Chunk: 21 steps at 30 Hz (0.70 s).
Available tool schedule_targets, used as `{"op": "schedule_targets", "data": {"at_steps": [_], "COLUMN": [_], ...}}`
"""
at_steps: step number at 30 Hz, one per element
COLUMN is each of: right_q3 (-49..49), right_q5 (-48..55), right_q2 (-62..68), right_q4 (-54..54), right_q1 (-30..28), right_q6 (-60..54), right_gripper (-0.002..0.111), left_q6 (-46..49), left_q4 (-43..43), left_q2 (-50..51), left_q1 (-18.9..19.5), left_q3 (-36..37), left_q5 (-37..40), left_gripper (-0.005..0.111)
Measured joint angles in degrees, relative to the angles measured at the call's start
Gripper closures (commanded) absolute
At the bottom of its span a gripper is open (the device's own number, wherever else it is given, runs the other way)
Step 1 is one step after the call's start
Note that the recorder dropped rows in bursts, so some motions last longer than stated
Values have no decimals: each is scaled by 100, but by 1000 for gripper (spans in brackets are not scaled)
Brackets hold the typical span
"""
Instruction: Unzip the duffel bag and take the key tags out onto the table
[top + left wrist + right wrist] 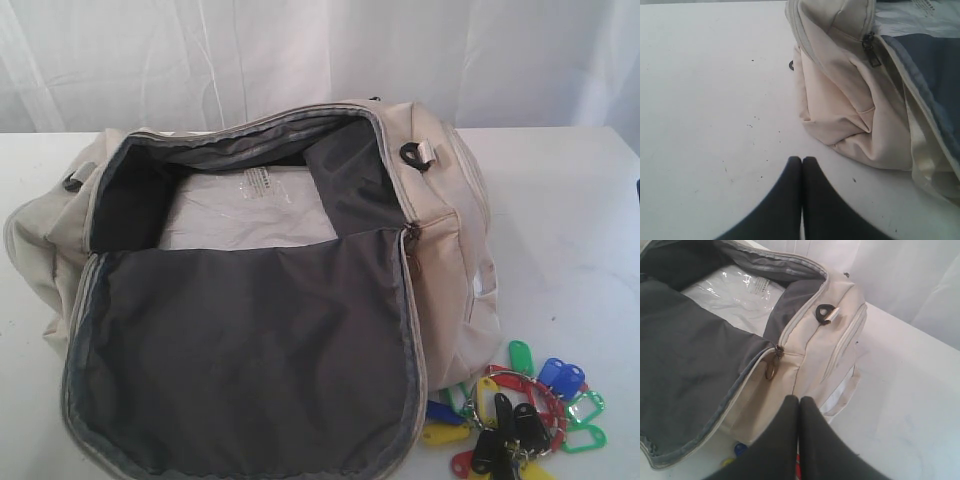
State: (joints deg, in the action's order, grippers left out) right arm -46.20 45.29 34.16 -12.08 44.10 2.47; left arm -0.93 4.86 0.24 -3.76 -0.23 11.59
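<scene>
Key tags [515, 415] lie on the counter [580, 220] just beside the unzipped duffel bag [455, 230], outside it. The right claw [800, 401], fingers pressed together and empty, hangs nearest them. The left claw [802, 161], nearly closed, sits off the bag's opposite end.

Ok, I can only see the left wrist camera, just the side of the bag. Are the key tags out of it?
Observer: Yes. The key tags lie on the table, by the bag at its right front corner in the exterior view.
Operator: Is the bag open on top?
Observer: Wide open. Its grey flap is folded out toward the exterior camera.
Operator: Is anything inside?
Observer: A plastic packet lies flat on the bottom.
</scene>
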Motion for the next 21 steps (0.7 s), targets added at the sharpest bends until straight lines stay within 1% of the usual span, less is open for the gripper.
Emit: {"op": "schedule_targets", "data": {"at_steps": [3,5,15,18,21], "right_q3": [0,0,0,0,-8], "right_q5": [0,0,-81,-296,-579], "right_q2": [-103,-397,-2587,-3031,-3334], "right_q4": [13,-1,-153,-153,-105], "right_q1": [-39,-246,-1922,-2243,-2423], "right_q6": [0,0,0,0,163], "right_gripper": [108,108,108,108,108], "left_q6": [0,0,0,0,0], "left_q4": [0,0,0,0,0], "left_q2": [0,0,0,0,0], "left_q1": [0,0,0,0,0], "left_q3": [0,0,0,0,0], "left_q5": [0,0,11,11,11], "left_gripper": [107,107,107,107,107]}}
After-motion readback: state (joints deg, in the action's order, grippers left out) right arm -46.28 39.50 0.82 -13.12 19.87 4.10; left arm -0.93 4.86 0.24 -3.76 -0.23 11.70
